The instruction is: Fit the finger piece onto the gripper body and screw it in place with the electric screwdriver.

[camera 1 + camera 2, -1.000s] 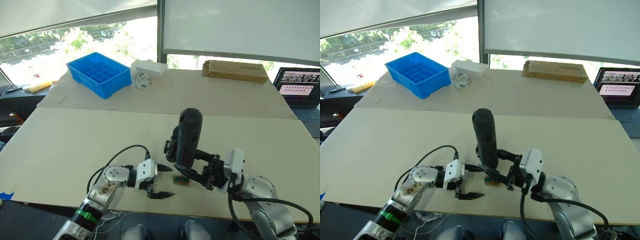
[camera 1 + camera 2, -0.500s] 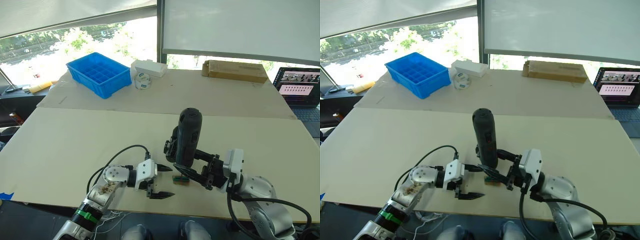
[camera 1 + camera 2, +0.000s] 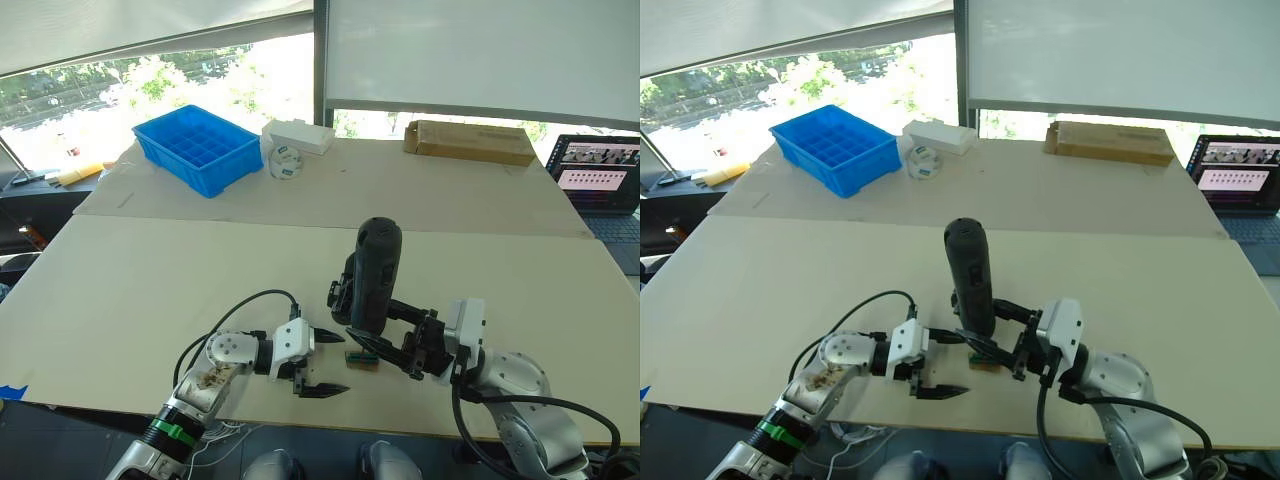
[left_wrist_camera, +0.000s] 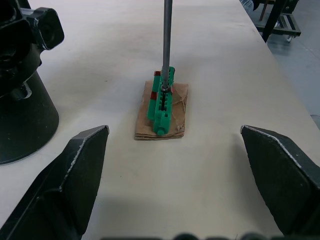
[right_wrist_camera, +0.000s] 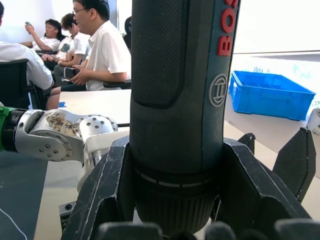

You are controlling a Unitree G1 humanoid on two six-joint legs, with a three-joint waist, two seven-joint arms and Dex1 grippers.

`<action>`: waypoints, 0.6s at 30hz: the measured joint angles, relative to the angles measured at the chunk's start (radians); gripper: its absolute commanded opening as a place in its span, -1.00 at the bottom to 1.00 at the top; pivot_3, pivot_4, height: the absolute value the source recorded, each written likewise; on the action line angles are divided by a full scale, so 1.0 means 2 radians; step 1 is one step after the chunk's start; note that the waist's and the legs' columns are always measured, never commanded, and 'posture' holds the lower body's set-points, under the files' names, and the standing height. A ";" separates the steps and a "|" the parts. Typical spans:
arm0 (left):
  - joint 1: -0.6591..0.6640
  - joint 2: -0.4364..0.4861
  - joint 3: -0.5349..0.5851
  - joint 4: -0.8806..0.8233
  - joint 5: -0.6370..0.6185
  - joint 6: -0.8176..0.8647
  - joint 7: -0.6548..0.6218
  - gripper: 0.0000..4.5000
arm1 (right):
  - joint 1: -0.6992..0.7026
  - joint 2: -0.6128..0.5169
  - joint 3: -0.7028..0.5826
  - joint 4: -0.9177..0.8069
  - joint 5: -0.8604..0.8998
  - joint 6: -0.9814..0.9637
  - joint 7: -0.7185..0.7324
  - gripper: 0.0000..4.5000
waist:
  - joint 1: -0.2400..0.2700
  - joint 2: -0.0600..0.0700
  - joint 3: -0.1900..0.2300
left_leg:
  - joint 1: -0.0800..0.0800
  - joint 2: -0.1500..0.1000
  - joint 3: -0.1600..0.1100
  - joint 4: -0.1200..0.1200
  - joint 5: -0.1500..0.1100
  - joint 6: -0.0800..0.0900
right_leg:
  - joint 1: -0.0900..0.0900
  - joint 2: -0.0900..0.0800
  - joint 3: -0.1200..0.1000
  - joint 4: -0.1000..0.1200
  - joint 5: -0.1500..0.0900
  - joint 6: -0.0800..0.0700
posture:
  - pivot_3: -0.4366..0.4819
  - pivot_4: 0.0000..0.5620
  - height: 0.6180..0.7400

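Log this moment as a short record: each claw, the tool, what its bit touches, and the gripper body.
right claw: shut on the electric screwdriver, held upright
bit: tip down on the green-topped block
left claw: open, empty, beside the block
gripper body: on the table, apart from the block

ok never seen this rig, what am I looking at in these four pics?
A humanoid robot at a table. Two pictures come from its head camera, looking down over both arms; the other two come from cameras on each wrist. The right end effector grips an electric screwdriver upright, its metal bit touching a small green-topped brown block. The left end effector is open, holding nothing, facing that block. Beside the block stands the black gripper body. Further back on the table: a blue compartment tray, a cardboard box, a laptop.
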 measured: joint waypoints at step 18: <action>0.000 0.000 0.000 0.000 0.000 0.000 0.001 0.98 | 0.002 0.000 0.001 0.000 -0.008 -0.005 -0.001 -0.15 | 0.000 0.000 0.000 | 0.000 0.000 0.000 0.000 0.000 0.000 | 0.000 0.000 0.000 0.000 0.000 0.000 | -0.05 -0.47 1.00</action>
